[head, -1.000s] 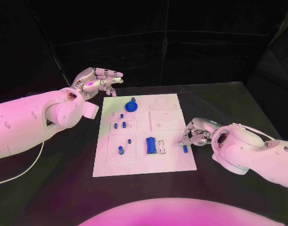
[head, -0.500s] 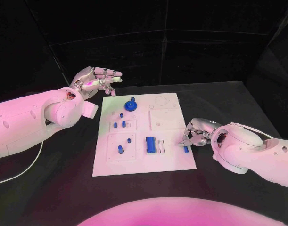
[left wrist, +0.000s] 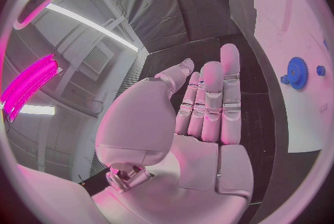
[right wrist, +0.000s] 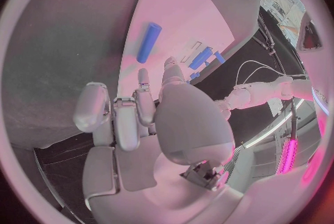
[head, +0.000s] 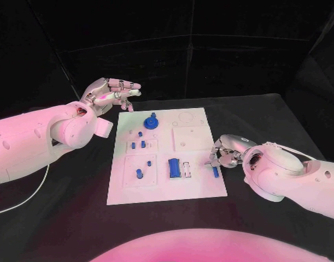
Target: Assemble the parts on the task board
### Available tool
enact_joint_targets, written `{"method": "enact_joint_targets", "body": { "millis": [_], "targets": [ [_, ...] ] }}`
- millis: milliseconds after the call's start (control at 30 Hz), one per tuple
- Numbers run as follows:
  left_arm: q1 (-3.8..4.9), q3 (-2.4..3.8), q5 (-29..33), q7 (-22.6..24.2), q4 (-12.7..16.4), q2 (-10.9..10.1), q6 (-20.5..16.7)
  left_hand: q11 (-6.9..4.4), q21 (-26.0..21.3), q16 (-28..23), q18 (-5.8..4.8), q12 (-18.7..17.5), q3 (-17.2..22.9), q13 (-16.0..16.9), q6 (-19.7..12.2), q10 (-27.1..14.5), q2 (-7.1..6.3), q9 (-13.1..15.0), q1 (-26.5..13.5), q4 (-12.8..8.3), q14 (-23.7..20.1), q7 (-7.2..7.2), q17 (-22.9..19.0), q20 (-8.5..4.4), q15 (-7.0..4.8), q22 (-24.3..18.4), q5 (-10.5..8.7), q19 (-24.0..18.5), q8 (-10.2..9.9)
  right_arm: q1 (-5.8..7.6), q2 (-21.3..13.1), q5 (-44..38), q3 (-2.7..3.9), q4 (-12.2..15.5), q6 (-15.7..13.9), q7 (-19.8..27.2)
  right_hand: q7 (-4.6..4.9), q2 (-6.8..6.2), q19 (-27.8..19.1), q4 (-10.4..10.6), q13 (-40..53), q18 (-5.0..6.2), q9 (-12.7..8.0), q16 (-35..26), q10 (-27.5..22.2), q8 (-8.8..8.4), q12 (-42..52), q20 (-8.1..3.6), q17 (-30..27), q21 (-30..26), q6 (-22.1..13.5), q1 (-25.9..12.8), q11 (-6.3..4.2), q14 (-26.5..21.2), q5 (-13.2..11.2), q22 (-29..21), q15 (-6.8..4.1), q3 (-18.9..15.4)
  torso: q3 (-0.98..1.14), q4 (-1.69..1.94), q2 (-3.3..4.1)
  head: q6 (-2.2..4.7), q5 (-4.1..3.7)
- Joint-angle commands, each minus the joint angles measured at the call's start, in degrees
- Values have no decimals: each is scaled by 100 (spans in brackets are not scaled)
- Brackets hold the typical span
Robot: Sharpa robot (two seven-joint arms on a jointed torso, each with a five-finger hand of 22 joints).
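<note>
one task board [head: 190,188]; left hand [head: 111,94] spread, empty; right hand [head: 228,154] curled, empty beside one blue peg [head: 214,172]

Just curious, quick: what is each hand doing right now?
Left hand: open, holding nothing, raised beyond the task board.
Right hand: curled, holding nothing, by a blue peg.

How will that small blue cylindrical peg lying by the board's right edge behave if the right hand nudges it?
The small blue cylindrical peg lies on its side on the flat white task board, so it would probably roll. It looks rigid and light. Lying low beside the right hand, it may slip from a pinch.
</note>
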Motion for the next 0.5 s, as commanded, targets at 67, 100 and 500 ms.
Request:
{"method": "enact_joint_targets", "body": {
  "millis": [67,100,500],
  "targets": [
    [8,3,20,18,1,-4,47,-1,-32,30,81,17,-7,-5,-15,-27,53,-2,-23,-6,-40,14,-6,29,15,-8,7,-24,15,4,-32,-110,2,-41,-45,17,16,-74,-49,16,-269,-31,-1,-39,-42,-31,-33,2,208,-43,14,-24,-5,347,-17,-17,35,-57,-10,4,-2,-2,-15],
    [8,3,20,18,0,-4,46,-1,-32,30,81,17,-7,-5,-15,-27,53,-2,-23,-6,-40,14,-6,29,15,-8,7,-24,15,4,-40,-110,2,-44,-10,15,16,-74,-49,16,-269,-31,-1,-39,-42,-31,-33,2,208,-43,14,-24,-5,347,-17,-17,35,-57,-6,3,-1,-1,-14],
    [9,3,20,10,2,-17,43,-1,-32,30,81,17,-7,-5,-15,-27,53,-2,-23,-6,-40,14,-6,29,15,-8,7,-24,15,3,-185,-115,0,70,404,-17,-16,-70,-42,28,-260,-33,40,-35,-36,21,-32,-4,227,-44,134,-17,-27,353,-50,-5,23,-85,-4,3,-5,-2,-17]
  ]
}}
